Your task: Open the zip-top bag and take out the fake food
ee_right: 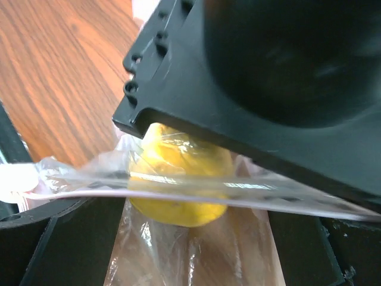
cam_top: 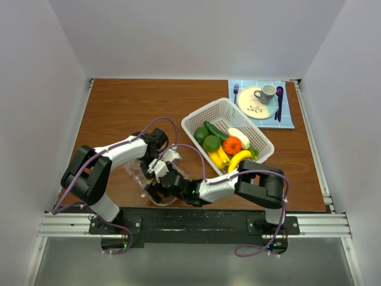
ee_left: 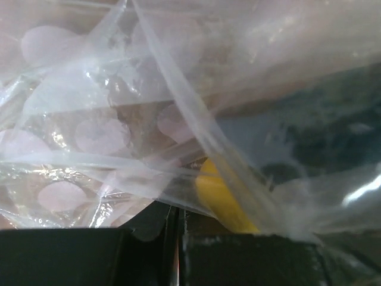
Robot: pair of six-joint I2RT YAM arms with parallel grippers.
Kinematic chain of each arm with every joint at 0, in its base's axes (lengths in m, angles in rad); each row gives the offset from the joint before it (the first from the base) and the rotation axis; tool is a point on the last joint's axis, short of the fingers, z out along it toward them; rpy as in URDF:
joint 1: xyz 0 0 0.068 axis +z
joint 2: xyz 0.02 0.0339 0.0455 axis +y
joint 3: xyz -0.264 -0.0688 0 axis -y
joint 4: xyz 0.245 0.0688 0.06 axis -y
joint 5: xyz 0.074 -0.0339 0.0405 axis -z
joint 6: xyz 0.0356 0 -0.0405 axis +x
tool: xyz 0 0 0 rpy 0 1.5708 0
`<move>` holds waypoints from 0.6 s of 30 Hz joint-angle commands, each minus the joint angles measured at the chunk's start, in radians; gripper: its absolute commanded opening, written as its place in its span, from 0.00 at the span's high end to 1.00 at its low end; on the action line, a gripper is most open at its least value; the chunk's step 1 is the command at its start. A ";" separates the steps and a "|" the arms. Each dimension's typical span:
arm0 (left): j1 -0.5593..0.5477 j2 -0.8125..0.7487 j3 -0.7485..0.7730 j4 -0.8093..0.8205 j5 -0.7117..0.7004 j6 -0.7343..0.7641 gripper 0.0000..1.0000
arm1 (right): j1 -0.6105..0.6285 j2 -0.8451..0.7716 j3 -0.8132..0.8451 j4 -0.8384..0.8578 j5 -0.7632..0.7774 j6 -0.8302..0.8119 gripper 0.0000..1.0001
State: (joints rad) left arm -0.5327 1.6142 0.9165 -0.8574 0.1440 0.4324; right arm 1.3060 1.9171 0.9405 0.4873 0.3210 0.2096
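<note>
The clear zip-top bag (cam_top: 138, 177) lies crumpled on the table near the front left. One yellow piece of fake food (ee_right: 178, 179) is inside it, just behind the pinkish zip strip (ee_right: 286, 199); it also shows in the left wrist view (ee_left: 223, 199). My left gripper (cam_top: 156, 170) is shut on a fold of the bag's plastic (ee_left: 178, 196). My right gripper (cam_top: 156, 189) is open at the bag's mouth, one finger (ee_right: 59, 244) on each side of the yellow piece, not touching it. The left gripper's black body fills the top of the right wrist view.
A white perforated basket (cam_top: 196, 116) right of centre holds several fake fruits and vegetables (cam_top: 223, 146). A cream plate with a grey mug (cam_top: 257, 102), a fork and a purple spoon sit on a blue mat at the back right. White walls enclose the table.
</note>
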 commanded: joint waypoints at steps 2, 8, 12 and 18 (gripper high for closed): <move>-0.026 0.007 0.044 -0.002 0.117 -0.007 0.97 | -0.001 0.013 0.017 0.065 -0.028 0.014 0.01; -0.027 0.013 0.038 0.012 0.091 -0.007 0.97 | -0.002 -0.013 0.014 0.060 -0.019 0.014 0.13; -0.026 0.041 -0.036 0.078 -0.107 0.002 0.97 | -0.001 -0.061 -0.017 0.062 0.000 -0.001 0.20; 0.017 0.088 -0.093 0.132 -0.187 0.017 0.95 | -0.001 -0.121 -0.075 0.056 0.032 -0.003 0.50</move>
State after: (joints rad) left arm -0.5434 1.6276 0.9035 -0.8295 0.0433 0.4294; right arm 1.3067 1.8767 0.8978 0.4931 0.3210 0.2161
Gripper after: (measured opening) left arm 0.043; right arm 0.612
